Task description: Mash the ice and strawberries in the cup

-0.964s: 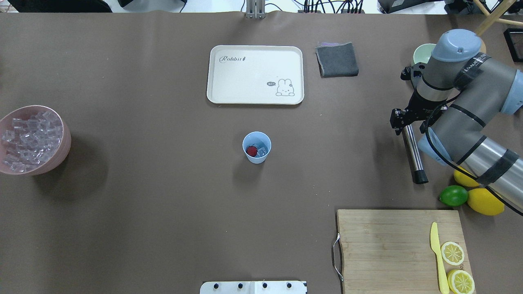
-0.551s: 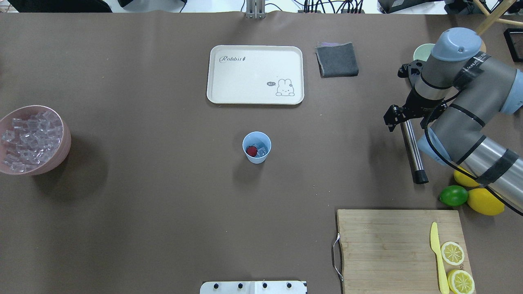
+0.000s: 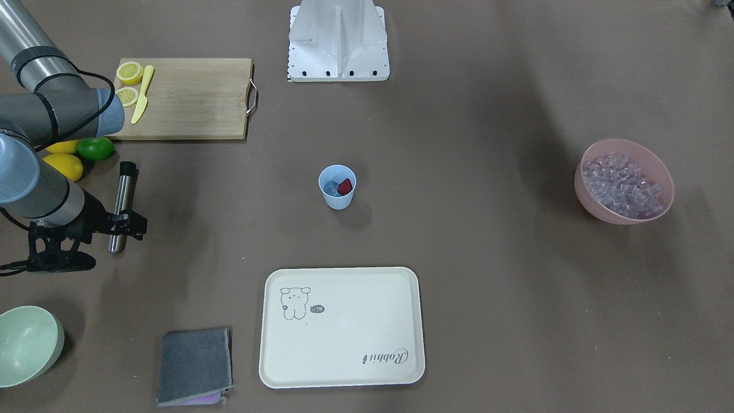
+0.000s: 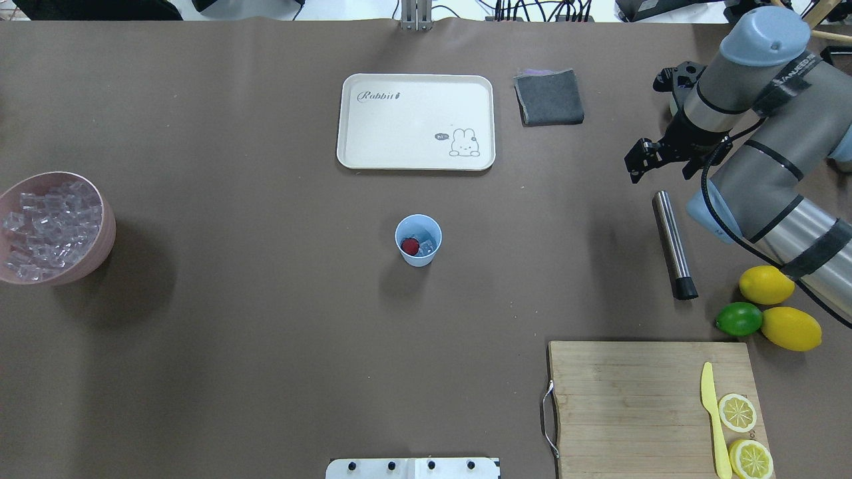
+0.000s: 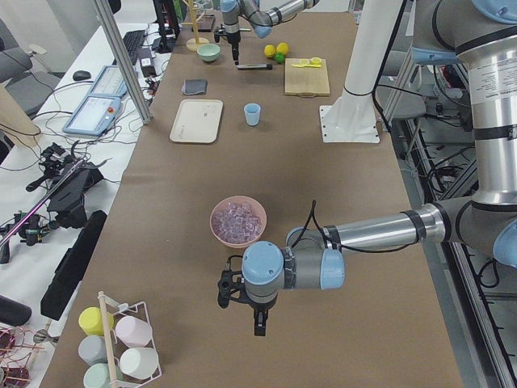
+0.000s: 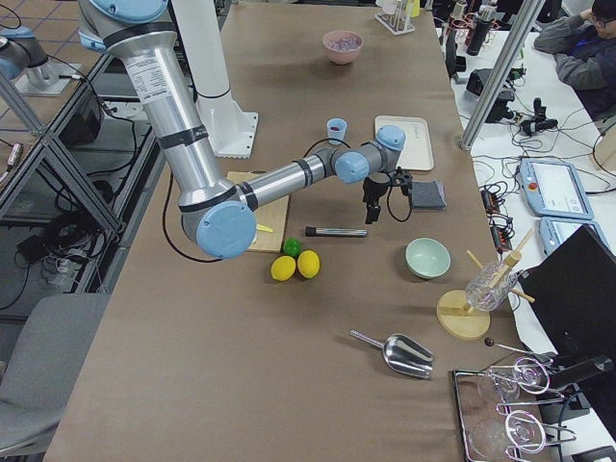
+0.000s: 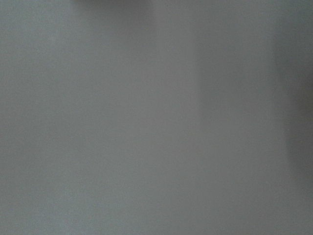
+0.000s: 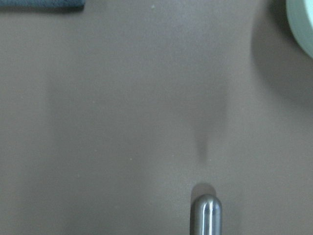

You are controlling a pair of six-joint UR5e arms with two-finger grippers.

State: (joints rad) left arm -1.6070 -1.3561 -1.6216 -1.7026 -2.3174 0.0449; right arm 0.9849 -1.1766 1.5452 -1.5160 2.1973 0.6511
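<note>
Overhead exterior: we see the cup (image 4: 419, 261) mid-desk already holding strawberry (image 4: 410, 246) and ice (image 4: 429, 245); mashing is done. Right gripper (image 4: 639, 165) hangs spread beyond the muddler (image 4: 671, 239) near the right edge; left gripper (image 5: 258, 327) we cannot judge.

Small light-blue plastic cup (image 4: 419, 261), tapered, plain, no handle. Stands upright near the middle of the brown table (image 4: 266, 299), mouth open upward. Holds one small red strawberry (image 4: 410, 246) low inside, below the rim, on the side toward the robot's left. Holds also a few small clear, faintly bluish ice cubes (image 4: 428, 246), touching the berry on its other side. Many more such clear cubes heaped in a wide pink bowl (image 4: 106, 233), well apart, at the table's left end.
</note>
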